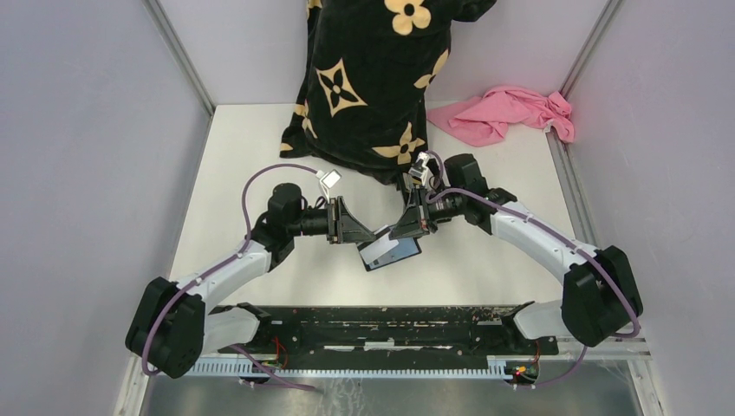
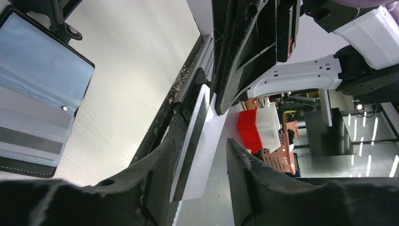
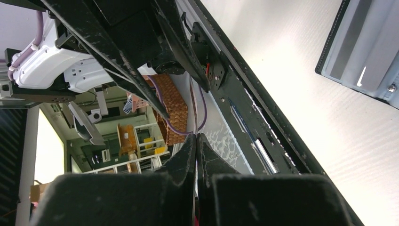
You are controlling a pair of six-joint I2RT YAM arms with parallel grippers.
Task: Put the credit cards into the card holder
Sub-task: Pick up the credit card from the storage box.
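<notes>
Left wrist: card [image 2: 209, 146] between end effector [image 2: 201, 141] fingers [image 2: 160, 165]

- We set the top camera high above and behind the arms. It looked down from afar on the whole table [image 1: 485, 269], with the left arm [image 1: 221, 273] on the left.
- We had the left wrist camera sitting close behind the left gripper [image 2: 202, 141], looking out past its tips, low across the table.
- We had the right wrist camera just as close behind the right gripper [image 3: 196, 139].
- All three views shared the card holder [image 1: 394, 253] and the black rail [image 1: 373, 325] at the near edge.
</notes>
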